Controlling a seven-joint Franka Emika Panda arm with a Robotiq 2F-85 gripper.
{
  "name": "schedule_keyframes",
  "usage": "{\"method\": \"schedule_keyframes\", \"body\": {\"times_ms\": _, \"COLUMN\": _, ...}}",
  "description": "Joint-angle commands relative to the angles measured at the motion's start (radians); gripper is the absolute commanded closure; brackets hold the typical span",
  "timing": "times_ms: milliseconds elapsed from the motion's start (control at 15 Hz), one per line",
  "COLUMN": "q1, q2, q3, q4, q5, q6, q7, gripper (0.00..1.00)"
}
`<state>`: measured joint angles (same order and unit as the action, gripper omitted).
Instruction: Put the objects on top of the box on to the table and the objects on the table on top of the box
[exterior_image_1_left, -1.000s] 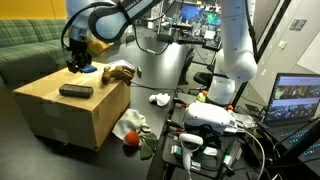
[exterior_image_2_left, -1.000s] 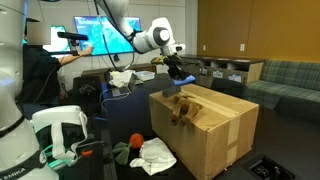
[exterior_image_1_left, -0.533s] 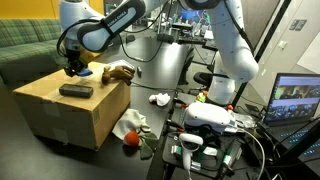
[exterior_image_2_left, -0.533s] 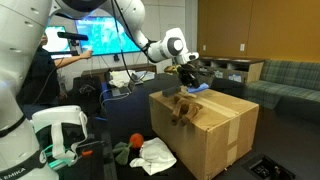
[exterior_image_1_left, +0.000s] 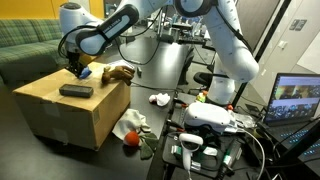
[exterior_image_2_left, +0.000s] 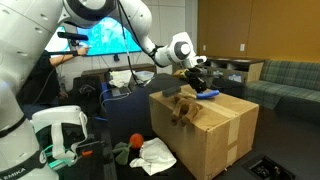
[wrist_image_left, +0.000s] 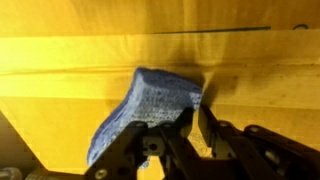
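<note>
On top of the cardboard box (exterior_image_1_left: 70, 115), far edge of the lid in an exterior view: the claw (exterior_image_1_left: 76, 68), lowered close to the cardboard.

- Claw state: the fingers (wrist_image_left: 212, 128) are still nearly together but opening, letting go of the lower edge of the blue sponge (wrist_image_left: 150, 100). In the wrist view the sponge lies mostly to the left of them against the yellow cardboard. It appears to be touching the lid, though the view is too close to be sure.
- Blue sponge, position: on the box lid at the far side, just right of the claw in an exterior view, and near the brown soft toy (exterior_image_1_left: 120, 72).
- Brown soft toy: at the right end of the lid, partly over the box edge.
- Black flat oblong item (exterior_image_1_left: 75, 90): lying flat on the lid, nearer the front, apart from the claw.
- Dark table (exterior_image_1_left: 165, 75): carries a small white crumpled item (exterior_image_1_left: 158, 98), well apart from the box.
- At the foot of the box, right side: a white cloth (exterior_image_1_left: 130, 124) with a red round item (exterior_image_1_left: 130, 139) touching it.
</note>
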<state>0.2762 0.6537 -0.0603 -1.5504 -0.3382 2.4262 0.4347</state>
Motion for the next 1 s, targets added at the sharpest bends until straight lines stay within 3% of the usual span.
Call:
{"method": "schedule_keyframes", "body": {"times_ms": 0, "q1": 0.023, "q2": -0.007, "q3": -0.029, "q4": 0.027, "q5": -0.011, "q6": -0.007, "q7": -0.003, "gripper": 0.51}}
{"method": "schedule_keyframes", "body": {"times_ms": 200, "q1": 0.029, "q2": -0.039, "q3": -0.032, "q4": -0.003, "q5": -0.011, "q6": 0.004, "q7": 0.007, "gripper": 0.29}}
{"method": "schedule_keyframes", "body": {"times_ms": 467, "q1": 0.016, "q2": -0.142, "q3": 0.013, "q4": -0.106, "q5": 0.029, "q6": 0.023, "q7": -0.021, "gripper": 0.01}}
{"method": "schedule_keyframes", "body": {"times_ms": 933, "q1": -0.056, "q2": -0.355, "q3": 0.146, "q4": -0.381, "q5": 0.21, "q6": 0.119, "q7": -0.184, "gripper": 0.0}}
